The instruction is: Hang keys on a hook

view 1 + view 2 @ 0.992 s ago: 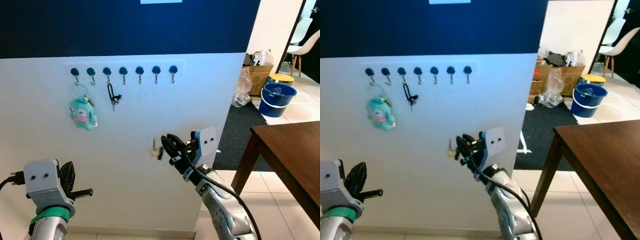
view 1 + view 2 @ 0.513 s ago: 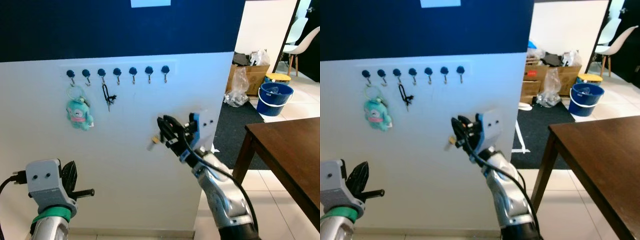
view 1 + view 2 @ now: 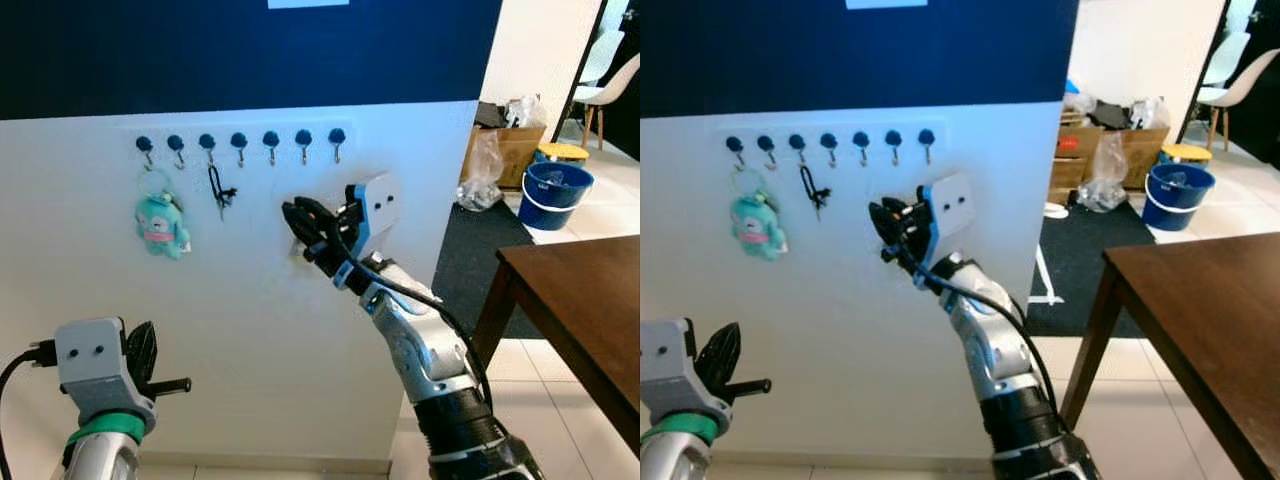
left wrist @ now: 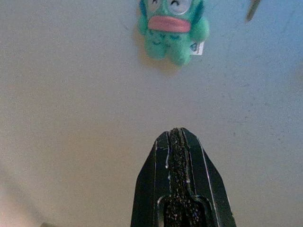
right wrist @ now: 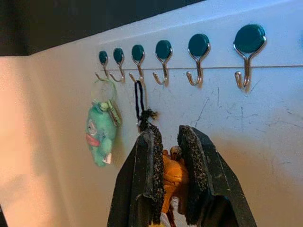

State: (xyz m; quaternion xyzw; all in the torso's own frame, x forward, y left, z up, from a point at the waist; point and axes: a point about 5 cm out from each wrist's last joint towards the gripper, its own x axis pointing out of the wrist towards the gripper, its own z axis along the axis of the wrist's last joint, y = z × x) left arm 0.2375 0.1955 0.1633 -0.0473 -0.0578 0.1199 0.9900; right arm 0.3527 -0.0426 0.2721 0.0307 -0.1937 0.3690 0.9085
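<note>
Being gripped between the black fingers of the right gripper (image 5: pixel 173 177), the keys (image 5: pixel 174 176) are being held close to the white wall (image 3: pixel 230 300), below the row of hooks (image 3: pixel 270 142) and not yet on any of them. In the right wrist view an orange piece is being pinched between the pads, and most of the bunch is being hidden by the fingers. Two hooks are already being used, one by a green plush toy (image 3: pixel 160 222) on a ring and one by a black cord (image 3: pixel 218 190); the hooks further to the right are bare. The bunch is judged to be light, hard and loose, so swinging is to be expected, and a hold just beside the ring is being favoured so that the loop is left free. The left gripper (image 4: pixel 181 142) is being kept low with its fingers pressed together, holding nothing
</note>
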